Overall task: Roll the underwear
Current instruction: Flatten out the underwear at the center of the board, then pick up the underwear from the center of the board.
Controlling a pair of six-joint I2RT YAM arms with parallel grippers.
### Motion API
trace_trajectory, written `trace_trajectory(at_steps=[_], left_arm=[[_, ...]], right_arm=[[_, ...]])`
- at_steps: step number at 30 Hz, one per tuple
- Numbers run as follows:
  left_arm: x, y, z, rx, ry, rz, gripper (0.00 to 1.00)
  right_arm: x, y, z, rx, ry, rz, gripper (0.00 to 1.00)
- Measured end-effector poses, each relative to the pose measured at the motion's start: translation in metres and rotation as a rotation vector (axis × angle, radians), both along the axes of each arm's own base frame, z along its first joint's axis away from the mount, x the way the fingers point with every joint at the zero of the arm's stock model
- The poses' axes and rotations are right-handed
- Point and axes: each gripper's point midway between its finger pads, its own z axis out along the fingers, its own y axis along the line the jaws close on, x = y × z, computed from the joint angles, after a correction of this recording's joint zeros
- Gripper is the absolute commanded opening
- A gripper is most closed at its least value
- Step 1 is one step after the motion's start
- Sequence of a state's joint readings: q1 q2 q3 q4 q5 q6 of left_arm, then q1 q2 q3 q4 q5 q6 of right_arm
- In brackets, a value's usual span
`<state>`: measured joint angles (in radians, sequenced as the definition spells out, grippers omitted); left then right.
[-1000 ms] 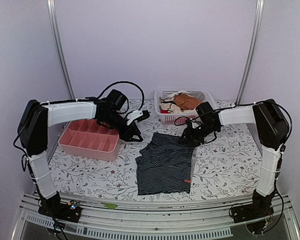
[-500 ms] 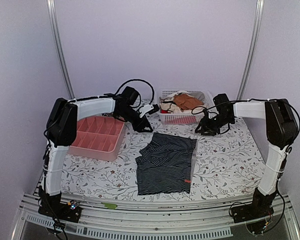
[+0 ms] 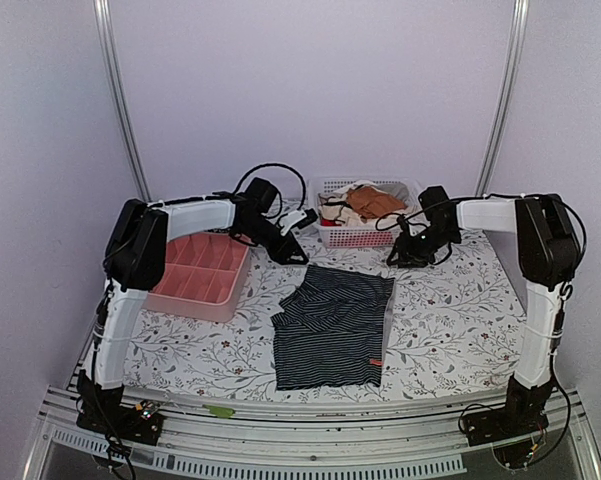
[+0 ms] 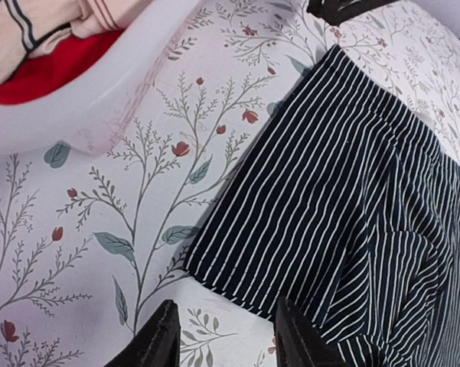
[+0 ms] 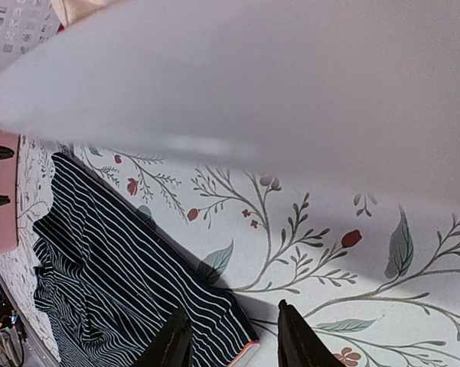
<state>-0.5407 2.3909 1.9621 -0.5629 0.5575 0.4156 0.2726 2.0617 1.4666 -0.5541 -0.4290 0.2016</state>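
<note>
The left gripper [image 3: 293, 252] and right gripper [image 3: 396, 258], fingers open, stand at 12 o'clock of the underwear [image 3: 332, 325]; unequal pinches may skew the roll.

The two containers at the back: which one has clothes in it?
The white basket, holding orange-brown and cream garments; the pink divided tray to its left shows only bare compartments.

left arm [image 3: 185, 213] and right arm [image 3: 485, 213]: white link shells, black joint housings. loose black cables [image 3: 275, 165] loop off each wrist. gripper fingers [image 4: 162, 340] matte black, tapered.
</note>
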Motion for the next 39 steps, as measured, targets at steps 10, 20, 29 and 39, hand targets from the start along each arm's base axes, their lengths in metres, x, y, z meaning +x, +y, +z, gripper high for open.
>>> trace_trajectory(at_steps=[10,20,29,39], left_arm=[[0.003,0.011,-0.009,-0.086,0.106,0.064,0.43],[0.012,0.018,-0.005,-0.186,0.220,0.158,0.42],[0.013,0.017,-0.003,-0.217,0.257,0.175,0.41],[0.012,0.012,-0.028,-0.215,0.325,0.197,0.40]], right_arm=[[-0.040,-0.006,0.029,0.088,-0.045,-0.067,0.44],[-0.032,-0.001,0.004,0.172,0.009,-0.157,0.44],[-0.033,0.003,-0.024,0.190,0.071,-0.162,0.35],[-0.032,0.009,-0.031,0.226,0.095,-0.162,0.10]])
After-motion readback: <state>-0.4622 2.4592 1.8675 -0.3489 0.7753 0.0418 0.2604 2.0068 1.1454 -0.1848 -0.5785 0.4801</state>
